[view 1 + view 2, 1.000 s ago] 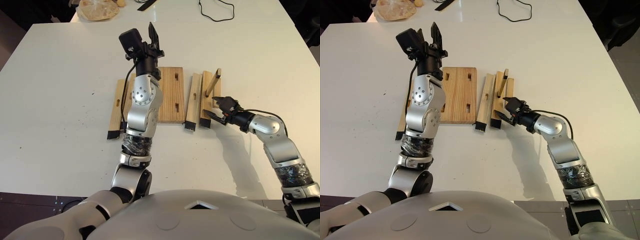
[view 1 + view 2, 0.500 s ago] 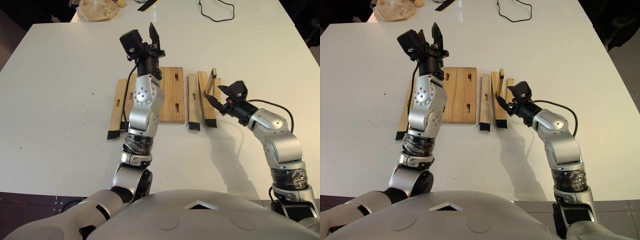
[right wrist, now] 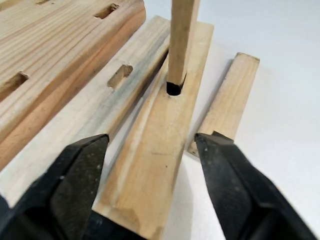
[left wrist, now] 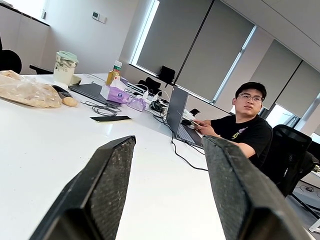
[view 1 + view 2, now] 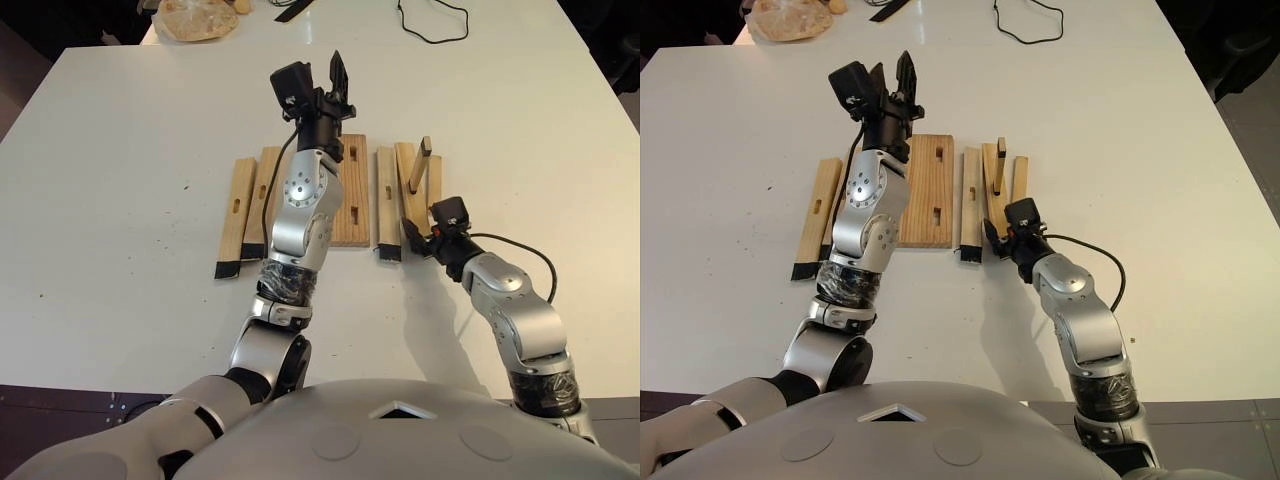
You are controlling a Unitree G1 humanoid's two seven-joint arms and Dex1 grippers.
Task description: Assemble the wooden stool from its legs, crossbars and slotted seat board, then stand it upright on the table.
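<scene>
Since half a second ago our right arm has turned its gripper, which now sits low at the near end of the pegged leg (image 5: 412,195). Its fingers are spread wide to either side of that end and grip nothing. Our left arm has swung to the right. The left gripper (image 4: 169,142) is raised above the far edge of the board (image 5: 355,195), fingers well apart and empty, and the arm now hides the board's left part. The inner left leg (image 5: 266,185), half covered before, shows more of its length beside the outer left leg (image 5: 237,210). The board lies flat mid-table (image 5: 120,150), slots up, with the plain right leg (image 5: 387,205) just beside its right edge. The pegged leg lies next to that one at a slight slant, where a second ago the two ran side by side. A crossbar (image 5: 422,165) stands in the pegged leg's slot, leaning a little. A second crossbar (image 5: 434,180) lies flat just to its right. As for writing, the wrist view catches a labelled bottle (image 4: 116,70) far off, its print too small for us to read.
</scene>
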